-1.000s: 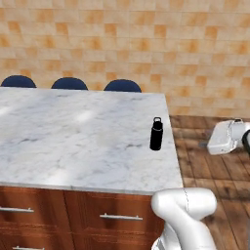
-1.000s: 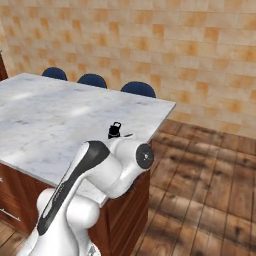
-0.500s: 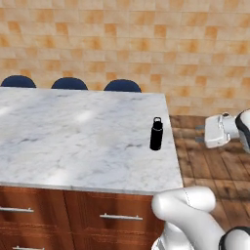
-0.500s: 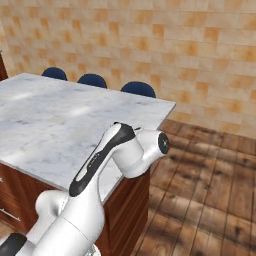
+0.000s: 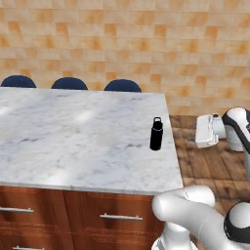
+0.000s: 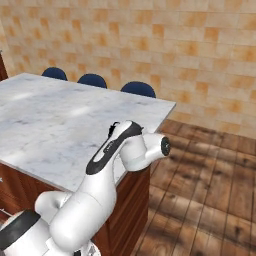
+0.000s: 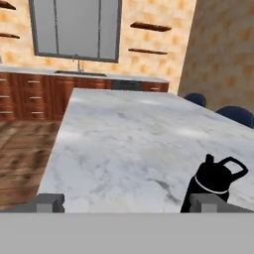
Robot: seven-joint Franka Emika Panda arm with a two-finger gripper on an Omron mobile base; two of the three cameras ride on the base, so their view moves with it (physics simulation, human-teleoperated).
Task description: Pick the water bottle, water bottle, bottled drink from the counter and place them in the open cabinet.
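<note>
You are looking at a task that is only starting, as far as I can judge. One water bottle (image 5: 156, 134) is standing upright on the table (image 5: 73, 141), near the right edge of the marble top and well apart from the blue chairs (image 5: 122, 86) behind the far edge. It is not lifted, and nothing is touching it. I am not seeing the second black bottle, the brown bottled drink or the open cabinet, so I am counting all three placements as left to do.

The gripper (image 7: 124, 201) is hanging beside the table with its jaws standing wide and holding nothing. In the hand view, the bottle's cap is sitting just above the right fingertip (image 7: 211, 201), not between the two tips.

Compared with one second ago, the hand is showing further to the left in the left base view, and the elbow is now rising higher in the right base view. The bottle is keeping its place.
</note>
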